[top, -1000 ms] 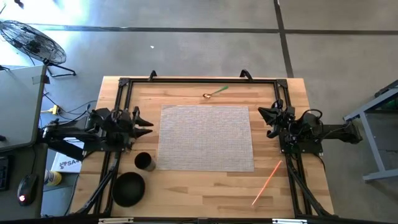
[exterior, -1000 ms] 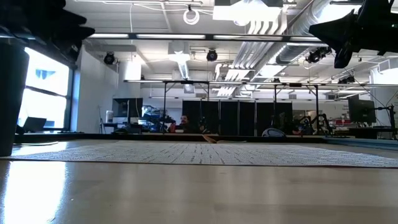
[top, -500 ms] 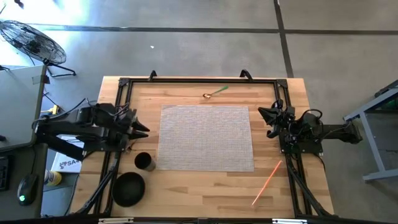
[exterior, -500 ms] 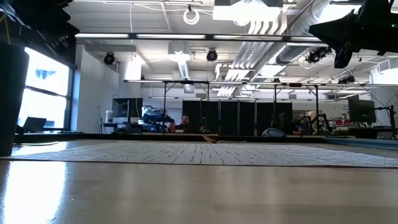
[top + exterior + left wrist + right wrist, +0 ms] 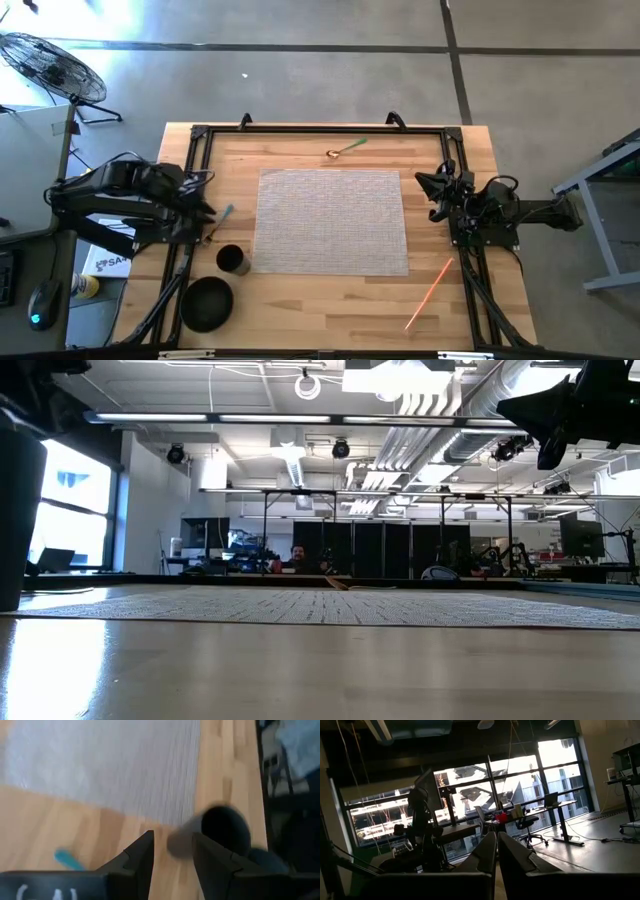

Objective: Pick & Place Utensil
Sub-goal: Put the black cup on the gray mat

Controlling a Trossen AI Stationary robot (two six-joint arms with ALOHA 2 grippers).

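1. left gripper (image 5: 208,212) hovers at the table's left edge, fingers partly apart, holding nothing.
2. teal utensil (image 5: 224,217) lies just beside it, near the dark cup (image 5: 232,260).
3. right gripper (image 5: 424,186) is closed and empty.

Grey concrete floor (image 5: 300,60), standing fan (image 5: 50,65) (perhaps idle), ceiling lights (image 5: 400,375)

Two matte black jointed arms; dark angular wedge-shaped fingers (image 5: 142,860); white lettering on left wrist housing; exposed black cabling.

High cam looks straight down, low cam level across table; both share woven mat (image 5: 332,221).
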